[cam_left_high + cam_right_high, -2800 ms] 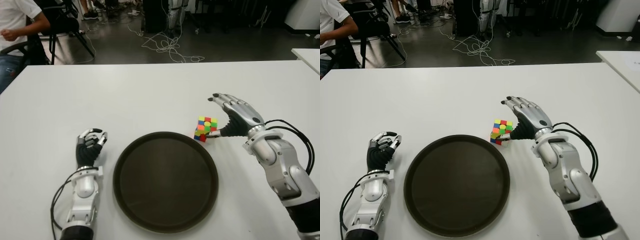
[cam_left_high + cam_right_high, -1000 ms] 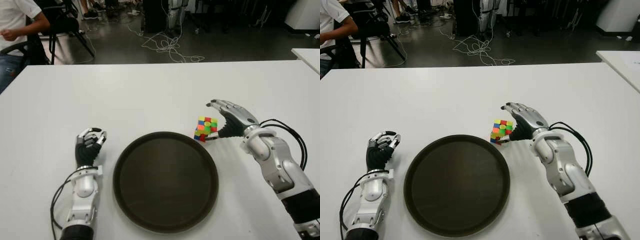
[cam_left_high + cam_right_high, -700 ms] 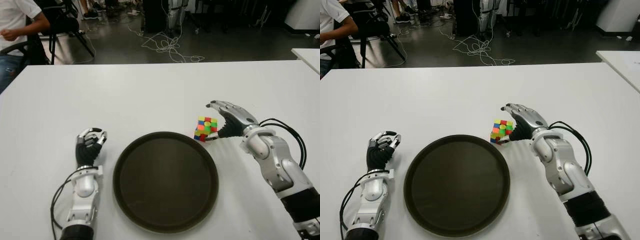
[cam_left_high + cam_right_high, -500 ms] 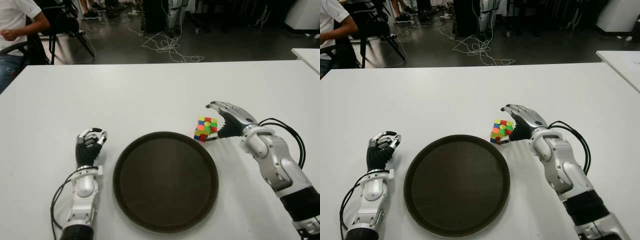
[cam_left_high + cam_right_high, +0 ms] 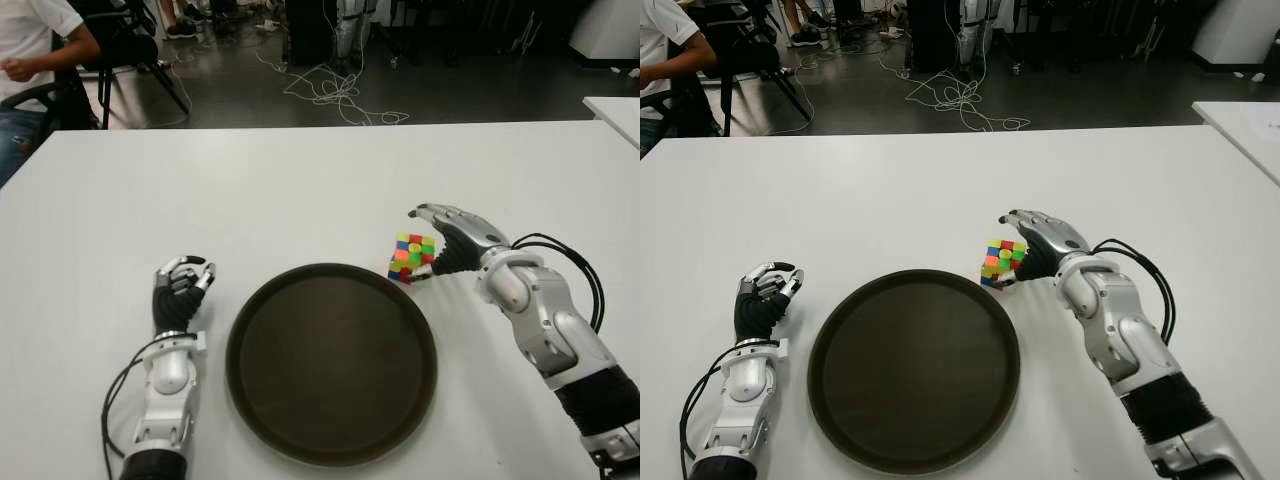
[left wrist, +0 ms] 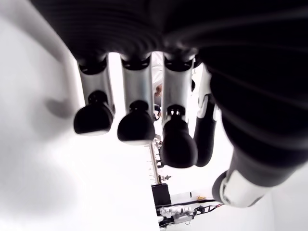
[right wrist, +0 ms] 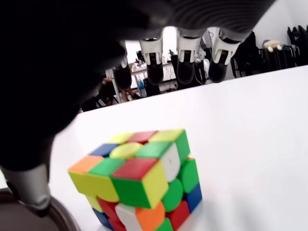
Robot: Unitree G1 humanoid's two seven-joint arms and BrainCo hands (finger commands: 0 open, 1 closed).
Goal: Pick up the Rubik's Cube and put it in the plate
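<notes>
Right hand (image 5: pixel 452 236) cupped beside cube (image 5: pixel 412 256), fingers unclenched and arched over it, nothing gripped; cube on table (image 5: pixel 300 190) touching plate (image 5: pixel 330 362) rim; left hand (image 5: pixel 178 292) curled, idle beside plate; reaching step, closing grip needed next.

White table (image 5: pixel 300 180) filling the foreground, dark grey floor (image 5: pixel 450 95) beyond it, loose white cables (image 5: pixel 335 95) tangled on the floor, black chair (image 5: pixel 125 45) at far left beside a seated person (image 5: pixel 35 45), second white table's corner (image 5: pixel 615 110) at right.
</notes>
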